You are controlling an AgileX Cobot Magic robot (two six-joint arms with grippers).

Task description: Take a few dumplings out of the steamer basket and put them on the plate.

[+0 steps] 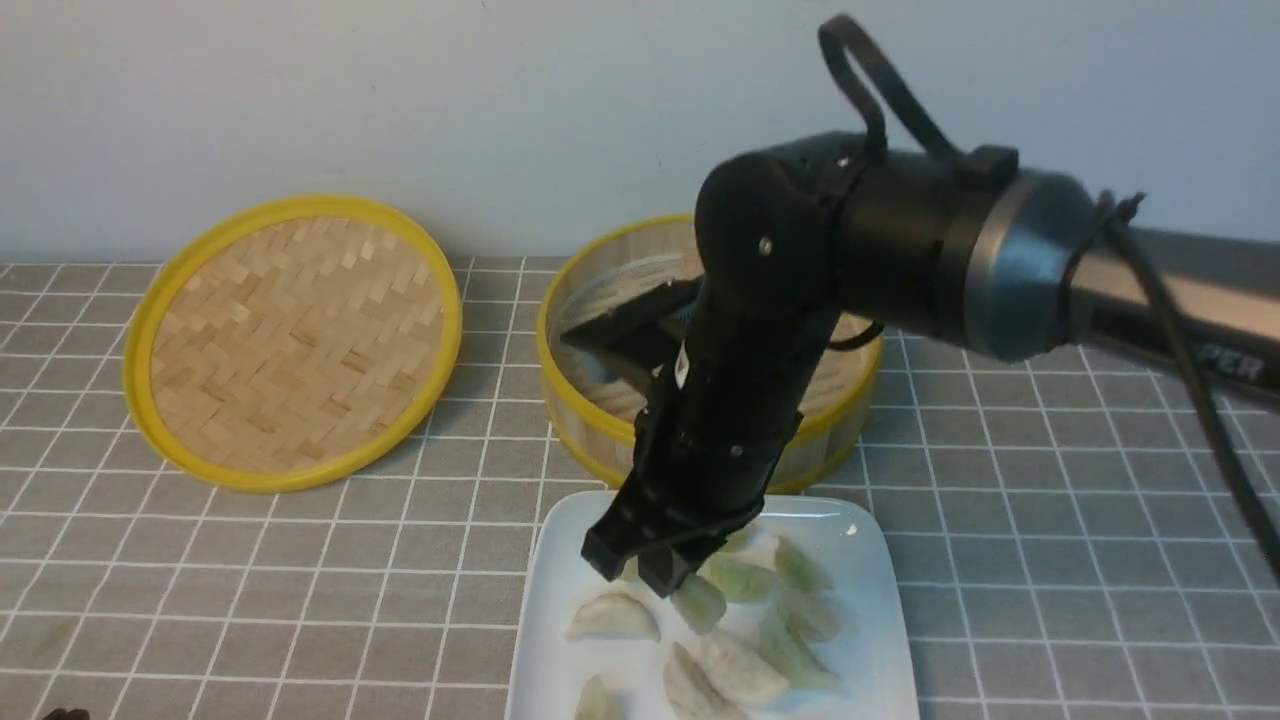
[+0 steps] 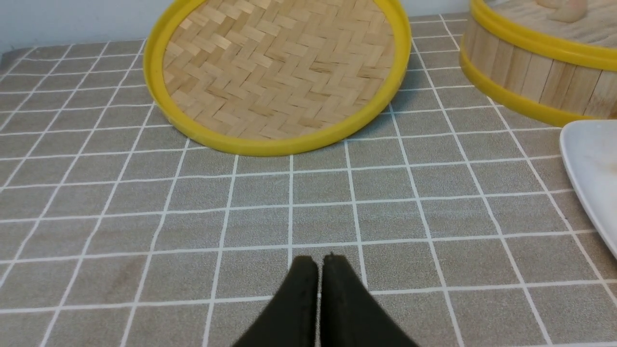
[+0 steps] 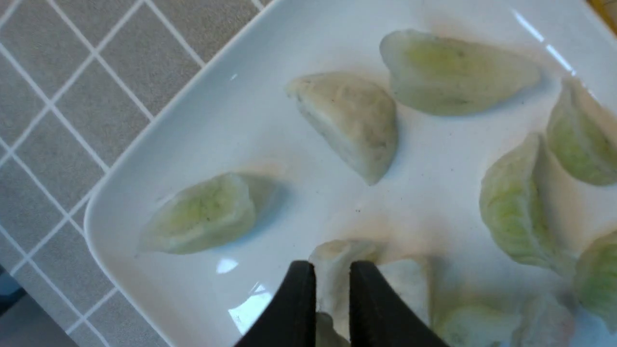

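Observation:
My right gripper (image 1: 640, 565) hangs low over the white plate (image 1: 860, 525), near its edge by the basket, shut on a whitish dumpling (image 3: 337, 250) pinched between its fingers. Several pale green and whitish dumplings (image 1: 612, 617) lie spread on the plate (image 3: 231, 120). Just behind it stands the steamer basket (image 1: 580, 290), its inside mostly hidden by my right arm. My left gripper (image 2: 318, 260) is shut and empty, low over the tablecloth, well to the left of the plate (image 2: 593, 168) and the basket (image 2: 520, 72).
The flat woven lid (image 1: 290, 340) with a yellow rim leans against the wall at the back left. A pinkish-beige lump (image 2: 569, 7) sits in the basket. A grey checked cloth covers the table.

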